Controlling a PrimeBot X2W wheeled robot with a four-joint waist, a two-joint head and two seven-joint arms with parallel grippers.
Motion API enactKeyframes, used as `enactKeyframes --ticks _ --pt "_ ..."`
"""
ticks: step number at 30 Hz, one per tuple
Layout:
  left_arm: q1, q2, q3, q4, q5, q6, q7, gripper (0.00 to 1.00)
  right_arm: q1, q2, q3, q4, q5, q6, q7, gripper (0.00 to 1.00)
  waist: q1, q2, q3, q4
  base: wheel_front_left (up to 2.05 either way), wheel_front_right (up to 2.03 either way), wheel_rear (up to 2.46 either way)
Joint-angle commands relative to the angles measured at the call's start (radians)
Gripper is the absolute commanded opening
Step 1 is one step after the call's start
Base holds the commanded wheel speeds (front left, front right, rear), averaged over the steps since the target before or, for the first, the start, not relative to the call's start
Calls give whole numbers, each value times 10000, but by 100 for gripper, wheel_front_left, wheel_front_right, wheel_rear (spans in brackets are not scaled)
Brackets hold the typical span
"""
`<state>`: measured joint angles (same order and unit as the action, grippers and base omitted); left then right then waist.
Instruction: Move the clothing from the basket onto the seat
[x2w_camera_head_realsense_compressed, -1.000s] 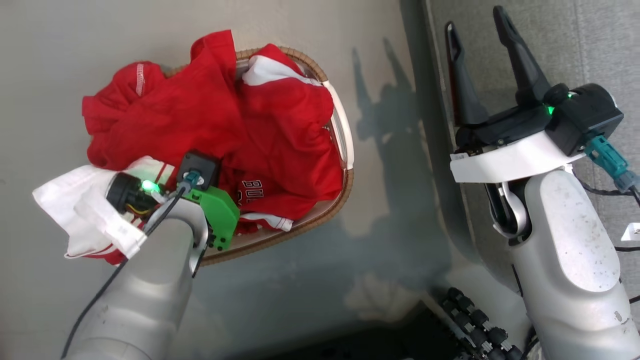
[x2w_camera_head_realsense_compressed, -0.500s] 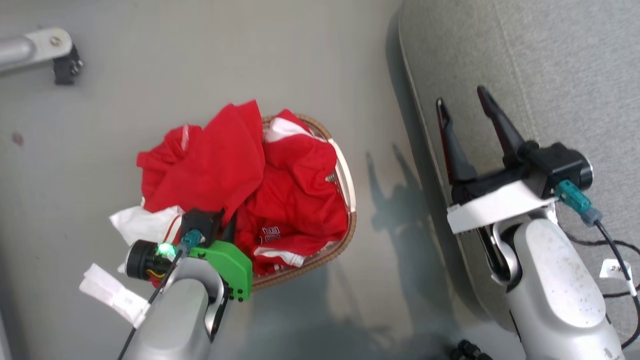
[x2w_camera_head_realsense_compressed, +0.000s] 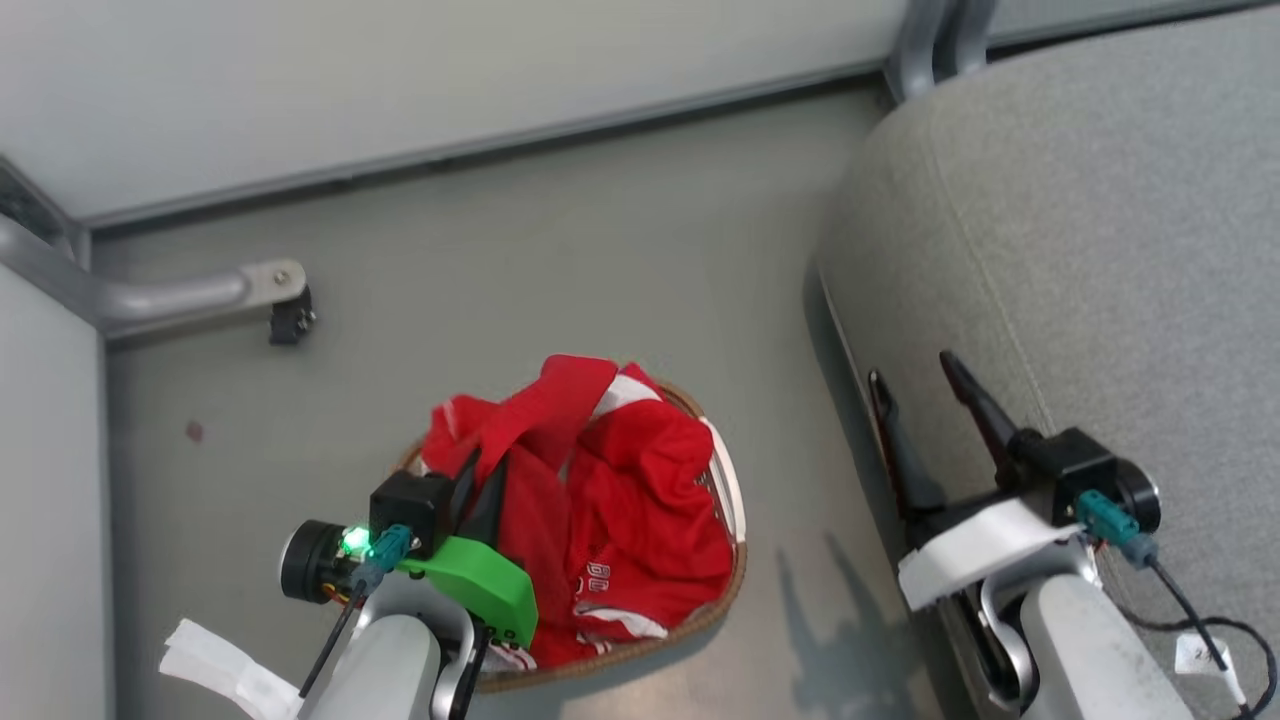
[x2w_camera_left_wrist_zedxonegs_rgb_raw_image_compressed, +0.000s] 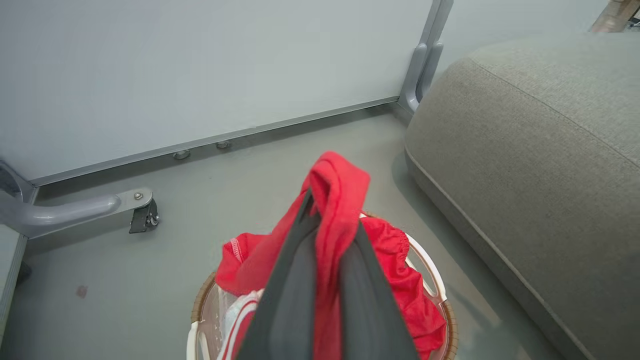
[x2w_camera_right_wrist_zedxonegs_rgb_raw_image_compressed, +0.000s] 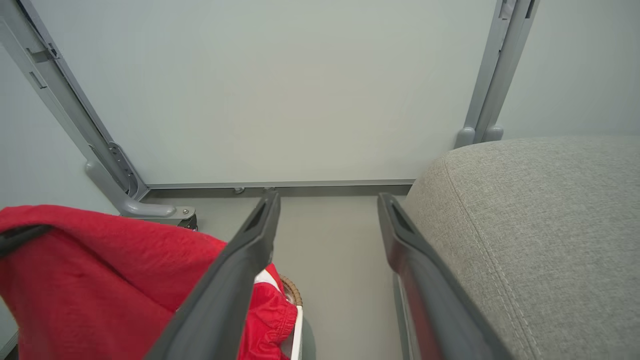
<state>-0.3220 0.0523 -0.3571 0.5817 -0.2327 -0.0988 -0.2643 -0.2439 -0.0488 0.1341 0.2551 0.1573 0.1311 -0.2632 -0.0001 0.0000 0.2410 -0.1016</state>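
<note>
The cream basket (x2w_camera_head_realsense_compressed: 738, 498) with a brown woven rim stands on the floor, heaped with red clothing (x2w_camera_head_realsense_compressed: 640, 500). My left gripper (x2w_camera_head_realsense_compressed: 488, 470) is above its near-left side, shut on a fold of a red garment (x2w_camera_left_wrist_zedxonegs_rgb_raw_image_compressed: 336, 176) that drapes over the fingertips and trails down into the pile. In the left wrist view the basket's white handle (x2w_camera_left_wrist_zedxonegs_rgb_raw_image_compressed: 429, 265) shows below the fingers. My right gripper (x2w_camera_head_realsense_compressed: 913, 369) is open and holds nothing, poised over the left edge of the grey sofa seat (x2w_camera_head_realsense_compressed: 1100, 250). The right wrist view shows the lifted garment (x2w_camera_right_wrist_zedxonegs_rgb_raw_image_compressed: 75, 265) to the left.
A grey wall panel runs along the back, with a metal frame leg and caster (x2w_camera_head_realsense_compressed: 287, 312) on the floor to the basket's far left. A second frame post (x2w_camera_left_wrist_zedxonegs_rgb_raw_image_compressed: 422, 65) stands by the sofa's far corner. A black cable with a white tag (x2w_camera_head_realsense_compressed: 1200, 655) hangs from my right arm.
The head camera has swung up, so the whole scene sits lower. My left gripper has risen, drawing a red garment up out of the pile. The right gripper stays open.
</note>
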Motion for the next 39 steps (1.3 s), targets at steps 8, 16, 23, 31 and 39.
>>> enactKeyframes --ticks 8,16,23,31,39 --pt "508 -3 70 -1823 -288 -136 -4 0 1032 -44 282 328 -14 -6 -24 100 1 0 -2092 602 0 0 0" --pt "65 -2 -133 -3274 -638 22 -1 0 1500 -44 566 492 -46 -5 -24 100 1 0 -2398 655 0 0 0" --pt "-214 -3 -503 -3562 -973 128 -1 0 1319 -139 1695 769 -195 -6 -24 100 1 0 -2377 826 0 0 0" --pt "-497 -4 -1196 -3662 -1284 229 -1 0 -299 -415 4082 868 287 -7 -24 100 1 0 -2250 1184 0 0 0" --pt "-710 -3 -1992 -3630 -1612 300 -1 0 -2147 -228 5628 1569 690 -7 -22 100 1 0 -2210 1646 0 0 0"
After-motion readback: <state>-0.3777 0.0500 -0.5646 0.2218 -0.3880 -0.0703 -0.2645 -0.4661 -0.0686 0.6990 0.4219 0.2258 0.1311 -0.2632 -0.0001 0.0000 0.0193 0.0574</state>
